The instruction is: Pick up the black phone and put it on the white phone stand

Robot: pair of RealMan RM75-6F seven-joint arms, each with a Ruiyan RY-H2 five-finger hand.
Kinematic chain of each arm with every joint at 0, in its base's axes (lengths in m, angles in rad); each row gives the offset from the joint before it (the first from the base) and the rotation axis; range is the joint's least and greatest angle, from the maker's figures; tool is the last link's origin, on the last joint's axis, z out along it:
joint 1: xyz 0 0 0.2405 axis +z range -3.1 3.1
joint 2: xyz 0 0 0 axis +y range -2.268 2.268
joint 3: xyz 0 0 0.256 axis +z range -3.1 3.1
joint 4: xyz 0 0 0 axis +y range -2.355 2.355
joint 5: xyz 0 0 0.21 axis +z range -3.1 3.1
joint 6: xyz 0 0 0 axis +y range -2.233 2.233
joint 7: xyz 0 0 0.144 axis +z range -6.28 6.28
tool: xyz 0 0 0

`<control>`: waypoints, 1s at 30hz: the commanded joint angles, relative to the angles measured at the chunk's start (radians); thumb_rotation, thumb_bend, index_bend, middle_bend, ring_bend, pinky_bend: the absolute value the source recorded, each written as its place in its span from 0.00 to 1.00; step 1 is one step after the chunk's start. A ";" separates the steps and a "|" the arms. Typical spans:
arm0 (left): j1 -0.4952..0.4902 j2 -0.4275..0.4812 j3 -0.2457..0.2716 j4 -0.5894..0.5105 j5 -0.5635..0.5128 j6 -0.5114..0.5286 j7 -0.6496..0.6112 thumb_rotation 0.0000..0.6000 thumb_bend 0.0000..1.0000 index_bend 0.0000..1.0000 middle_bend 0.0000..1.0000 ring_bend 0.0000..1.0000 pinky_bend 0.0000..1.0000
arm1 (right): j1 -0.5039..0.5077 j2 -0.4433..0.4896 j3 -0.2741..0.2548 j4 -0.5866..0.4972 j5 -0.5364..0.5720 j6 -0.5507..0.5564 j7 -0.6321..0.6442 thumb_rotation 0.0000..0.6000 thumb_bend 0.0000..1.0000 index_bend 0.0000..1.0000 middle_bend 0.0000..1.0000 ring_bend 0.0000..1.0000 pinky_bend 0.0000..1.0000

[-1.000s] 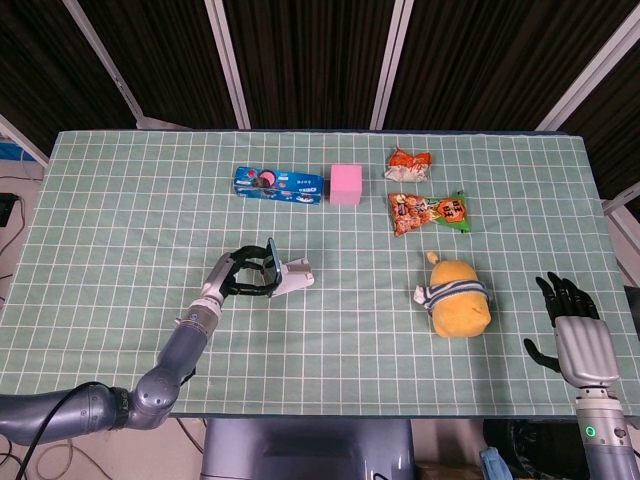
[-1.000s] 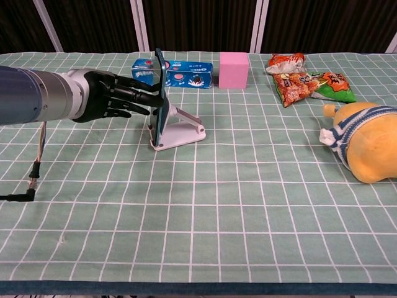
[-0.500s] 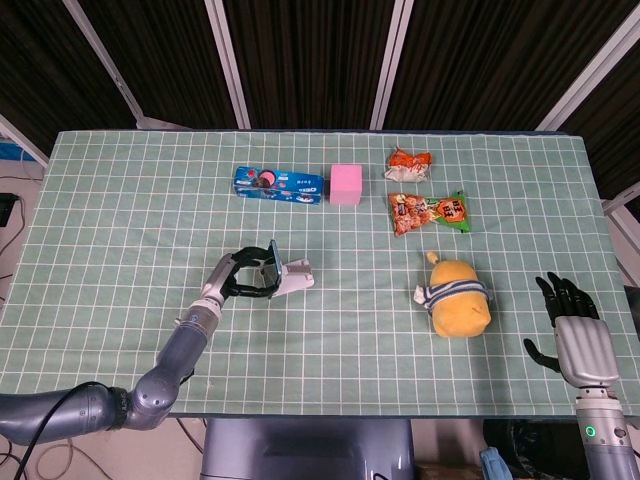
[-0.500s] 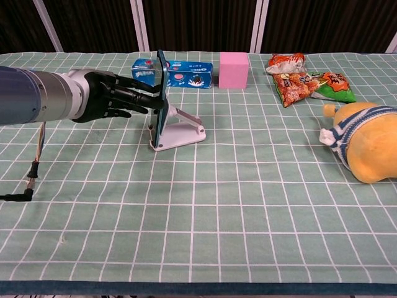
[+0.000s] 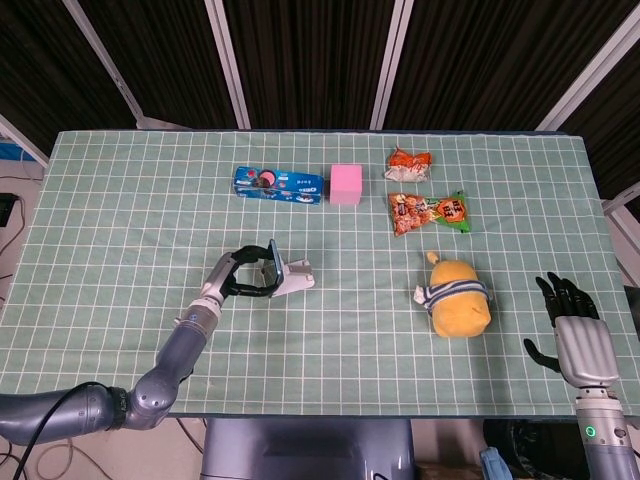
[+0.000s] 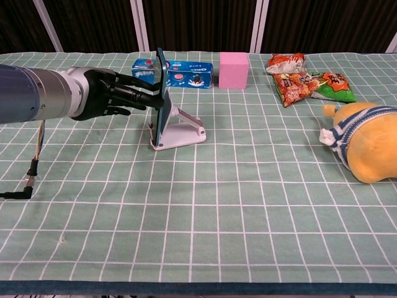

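The black phone (image 5: 272,262) (image 6: 160,93) stands upright and edge-on against the white phone stand (image 5: 297,277) (image 6: 183,130), left of the table's middle. My left hand (image 5: 240,275) (image 6: 108,94) reaches in from the left, and its dark fingers wrap around the phone's edges, still gripping it. The phone's lower end sits at the stand's front lip. My right hand (image 5: 572,325) hangs by the table's near right corner with its fingers apart and nothing in it. The chest view does not show it.
A blue cookie box (image 5: 279,185) (image 6: 180,73) and a pink cube (image 5: 346,184) (image 6: 234,69) lie behind the stand. Two snack bags (image 5: 428,212) (image 6: 310,85) sit at the back right. A yellow plush toy (image 5: 455,295) (image 6: 363,149) lies to the right.
My left hand has shifted slightly, settling the phone a little closer against the stand. The right hand has not moved.
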 commanded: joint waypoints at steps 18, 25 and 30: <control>-0.003 0.016 0.017 0.008 0.019 -0.036 -0.001 1.00 0.33 0.23 0.16 0.02 0.00 | 0.000 -0.001 0.000 0.001 -0.001 0.001 0.000 1.00 0.42 0.01 0.00 0.00 0.14; -0.005 0.017 0.025 0.012 0.032 -0.039 -0.002 1.00 0.33 0.18 0.11 0.01 0.00 | 0.000 -0.001 0.000 0.000 0.000 0.001 -0.001 1.00 0.42 0.01 0.00 0.00 0.14; -0.005 0.019 0.027 0.011 0.040 -0.038 -0.005 1.00 0.33 0.14 0.09 0.00 0.00 | 0.000 -0.001 0.000 0.000 0.000 0.002 -0.003 1.00 0.43 0.01 0.00 0.00 0.14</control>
